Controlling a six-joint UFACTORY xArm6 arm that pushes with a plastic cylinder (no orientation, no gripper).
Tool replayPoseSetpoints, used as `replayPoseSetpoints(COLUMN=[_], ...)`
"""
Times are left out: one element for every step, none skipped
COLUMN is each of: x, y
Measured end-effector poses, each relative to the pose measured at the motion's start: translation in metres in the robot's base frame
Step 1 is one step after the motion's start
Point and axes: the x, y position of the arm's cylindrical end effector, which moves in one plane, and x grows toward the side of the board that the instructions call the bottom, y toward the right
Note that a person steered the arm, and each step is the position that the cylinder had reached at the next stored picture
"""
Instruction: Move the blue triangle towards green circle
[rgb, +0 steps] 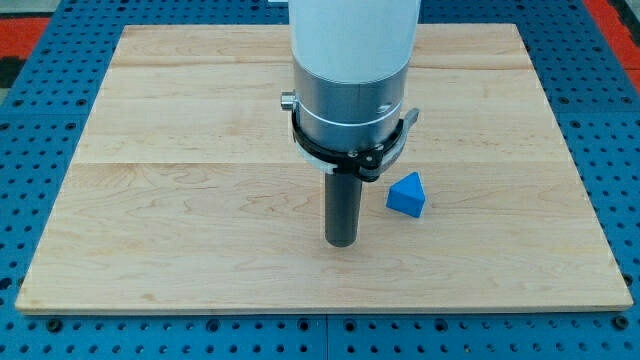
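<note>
My tip (342, 243), the dark rod's lower end, rested on the pale wooden bench (150, 250) nearer its front edge, just left of the small blue triangle block (406, 195), apart from it, seemingly placed to push. No pincer existed to open or close. No green circle showed; the arm may have hidden it.

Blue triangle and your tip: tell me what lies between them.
Nothing: only bare wooden board separates my tip from the blue triangle, seen in the camera view.
</note>
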Motion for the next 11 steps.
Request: replayPoseSetpoints(x=[0.000,0.007,0.038,0.057,0.040,0.019,-0.002,-0.011,-0.035,-0.065,-0.079], y=[0.000,0.000,-0.006,0.006,0.060,0.066,0.090,0.098,0.102,0.095,0.087])
